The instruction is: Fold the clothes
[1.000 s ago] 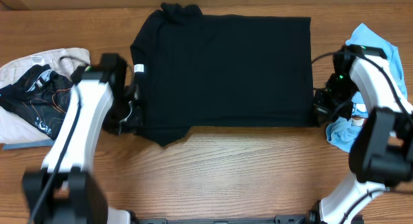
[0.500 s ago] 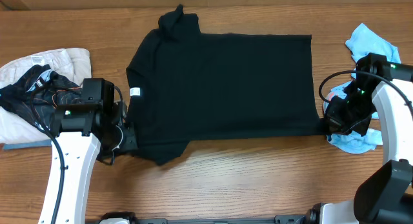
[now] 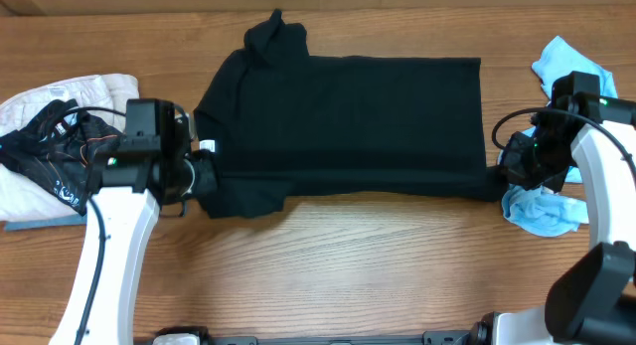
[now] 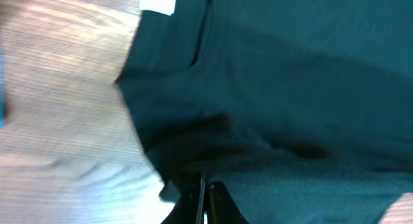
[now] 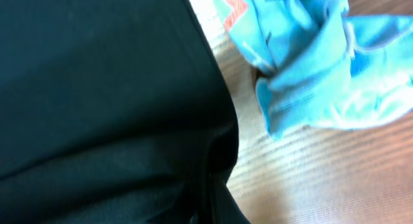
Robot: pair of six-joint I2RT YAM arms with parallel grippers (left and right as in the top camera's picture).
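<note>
A black T-shirt [image 3: 348,121] lies spread on the wooden table, collar at the left, a white tag by my left gripper. My left gripper [image 3: 199,176] is shut on the shirt's near left edge; the wrist view shows the jaws [image 4: 205,195] pinched on dark cloth [image 4: 290,88]. My right gripper [image 3: 502,171] is shut on the shirt's near right corner; its jaws [image 5: 210,192] hold black fabric [image 5: 103,88]. The near edge is lifted and drawn toward the far side.
A pile of white and black patterned clothes [image 3: 50,136] lies at the left. A crumpled light blue garment [image 3: 552,201] lies at the right, next to my right arm, and also shows in the right wrist view [image 5: 310,62].
Both grippers have moved away from the table's near edge, carrying the shirt's near edge with them. The shirt looks narrower front to back.
</note>
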